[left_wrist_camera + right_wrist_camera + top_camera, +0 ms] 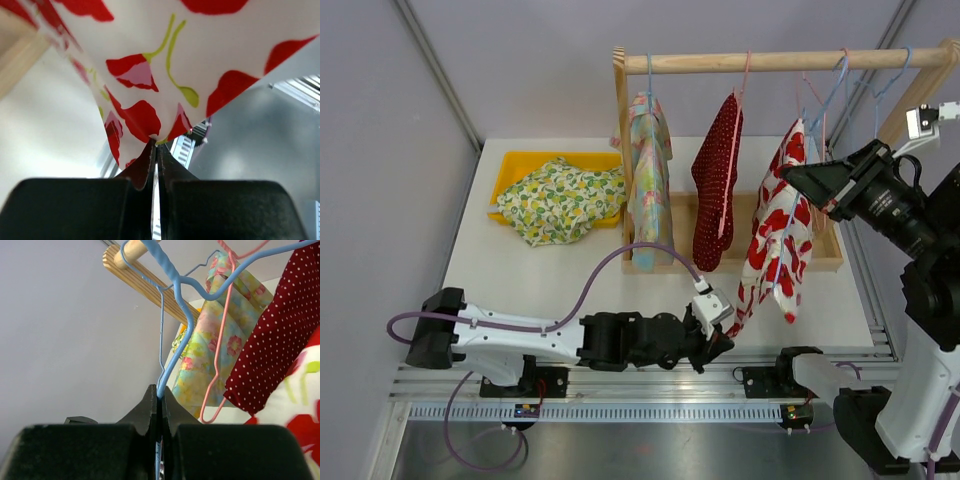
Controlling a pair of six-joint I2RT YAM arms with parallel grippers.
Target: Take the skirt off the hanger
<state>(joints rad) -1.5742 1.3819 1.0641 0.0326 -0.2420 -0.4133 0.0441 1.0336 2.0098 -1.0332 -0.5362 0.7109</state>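
Your left tool (155,146) is pressed together on the lowest tip of the skirt (778,225), at the counter's (540,285) near edge, right of the middle. Your right tool (160,392) pinches a blue hanger's (182,315) wire, high toward the right edge. The skirt's top sits at that tool, under the right end of the rail (720,62), and the cloth slants down toward you. A dotted dress (718,185) hangs just left, with a narrow gap between. A yellow tray (510,160) sits at the far left corner.
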